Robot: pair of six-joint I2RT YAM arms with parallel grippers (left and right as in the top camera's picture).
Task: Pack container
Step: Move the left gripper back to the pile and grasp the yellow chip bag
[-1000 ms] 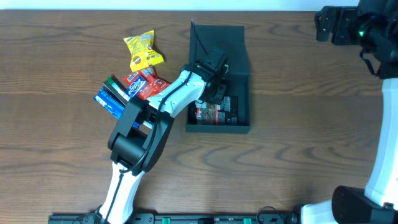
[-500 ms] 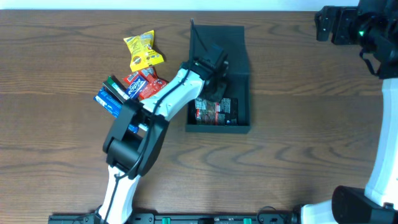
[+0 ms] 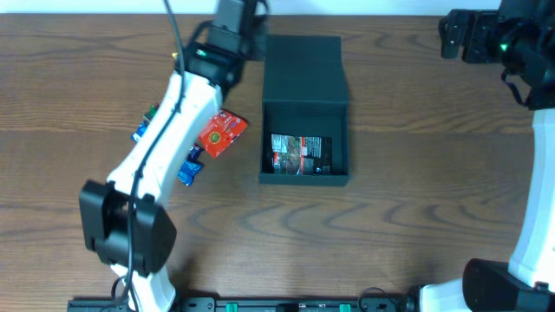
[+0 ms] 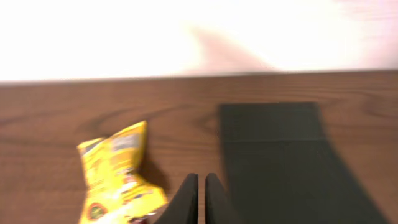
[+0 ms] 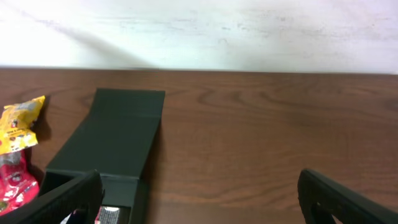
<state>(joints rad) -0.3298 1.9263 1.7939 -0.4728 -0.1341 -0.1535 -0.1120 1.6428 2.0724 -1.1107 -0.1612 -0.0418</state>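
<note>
While the container (image 3: 303,69) sits open on the counter (image 3: 416,217), packets (image 3: 299,154) inside, the left jaws are pressed together, empty, near a yellow packet (image 4: 115,174). The right jaws stand wide apart, well away.

text readable: none | yellow crinkled snack packet (image 4: 115,173): print blurred | red foil packet (image 3: 222,134): print too small | dark packets (image 3: 299,154) in dark teal-grey square cardboard box (image 3: 303,69): labels illegible

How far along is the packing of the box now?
Done: a dark packet lies inside the container. In hand: nothing; the left gripper is shut and empty, the right gripper open and empty. Left: the yellow packet, the red packet and the blue packets lie outside on the table.
</note>
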